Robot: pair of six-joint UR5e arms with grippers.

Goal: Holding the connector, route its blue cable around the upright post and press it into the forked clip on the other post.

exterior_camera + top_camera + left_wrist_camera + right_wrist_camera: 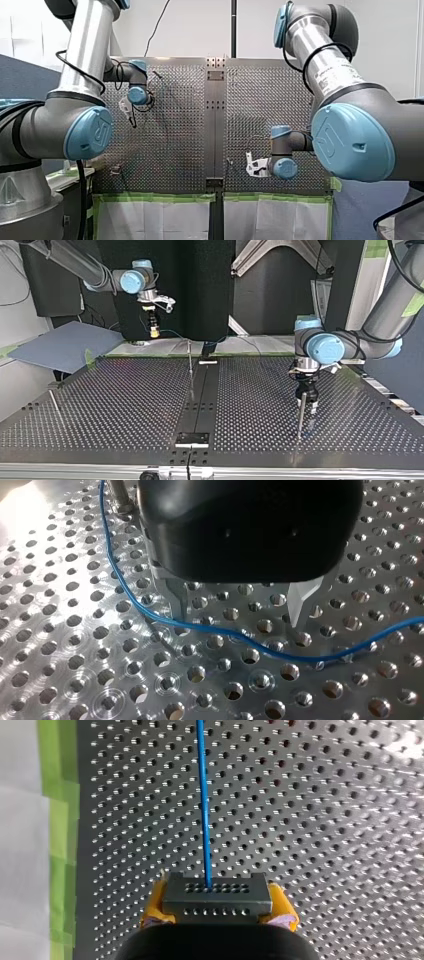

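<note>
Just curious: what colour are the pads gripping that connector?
Yellow pads flank the connector; clearest in the right wrist view.

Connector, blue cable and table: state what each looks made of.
Connector: dark grey, matte, probably moulded plastic, with rows of small pin holes. Blue cable: thin, smooth, likely plastic-insulated wire. Table: bare metal, shiny, perforated, with glare.

Worktop [75, 630] gleaming here: bare perforated metal, bright, with fine circular swirl marks round the holes. The blue cable [204, 810] wears a smooth, glossy, plastic-looking jacket. Now the connector [216, 900]: dark grey, matt, hard-looking. My right claw [218, 909] shows yellow pads [154, 909], rubbery by the look. My left claw [240, 616] has a smooth black casing with a dull sheen and fingers [176, 597] of bare metal. Green tape [57, 820], matt and papery.
</note>
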